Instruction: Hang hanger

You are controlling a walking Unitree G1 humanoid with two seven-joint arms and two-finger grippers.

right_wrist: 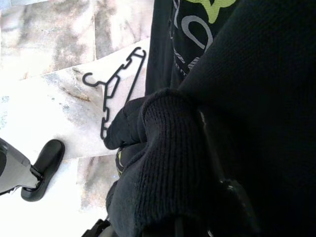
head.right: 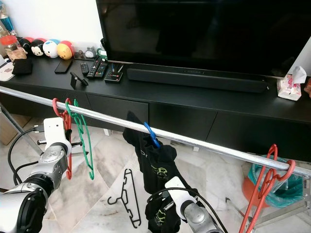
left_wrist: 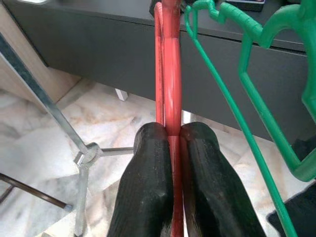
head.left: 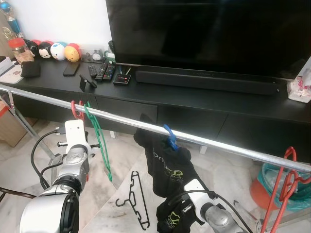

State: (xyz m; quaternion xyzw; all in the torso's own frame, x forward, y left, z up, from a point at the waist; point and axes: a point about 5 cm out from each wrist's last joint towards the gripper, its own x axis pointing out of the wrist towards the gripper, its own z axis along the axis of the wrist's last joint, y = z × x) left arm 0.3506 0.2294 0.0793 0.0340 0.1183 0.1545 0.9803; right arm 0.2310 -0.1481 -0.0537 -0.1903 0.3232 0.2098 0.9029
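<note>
Pinching red hanger [left_wrist: 171, 74], left claw [left_wrist: 173, 163] clamped; right claw buried under black garment [right_wrist: 237, 98], grip unclear.

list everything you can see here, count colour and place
metal clothes rail: 1, silver, running across in front of the TV cabinet
red plastic hanger: 1, on the rail at the left, pinched by the left hand
green plastic hanger: 1, on the rail beside it
blue hanger: 1, mid rail, carrying the black garment
red hangers: red, number unclear, right end of rail
black hanger: 1, on the marble floor
television: 1, black, on the cabinet
remote controls: several, black, on the cabinet
left hand: shut on the red hanger
right hand: low, against the garment
</note>
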